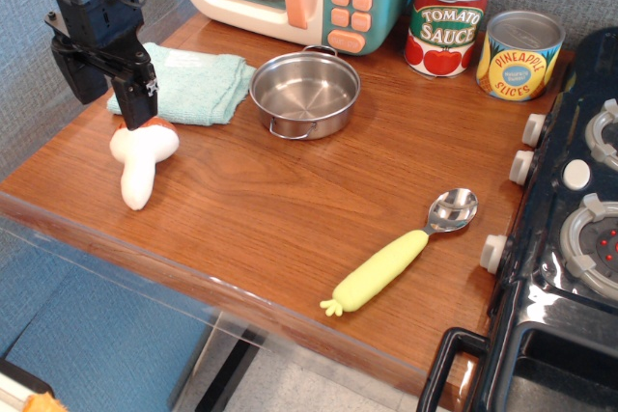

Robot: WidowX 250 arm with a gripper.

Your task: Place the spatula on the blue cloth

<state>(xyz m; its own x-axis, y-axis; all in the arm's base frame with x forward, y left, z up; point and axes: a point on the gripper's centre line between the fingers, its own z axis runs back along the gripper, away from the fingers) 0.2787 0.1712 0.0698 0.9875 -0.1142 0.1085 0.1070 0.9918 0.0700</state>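
Two things matter here: the spatula (401,256) is lying flat near the front right of the wooden counter (261,209), handle pointing toward the front edge and the shiny bowl toward the stove (570,229), while your gripper (138,103) is way over on the far left, hanging right above the mushroom toy (140,161). The jaws are parted. The blue cloth (188,84) sits just behind it, beside the steel pot (305,94). So you've got the whole grab ahead of you. I'd lift clear of the mushroom first (easy to knock it), swing across, line the jaws across the fat yellow-green handle near its middle, and come straight down. Avoid the metal end; it looks slippery.
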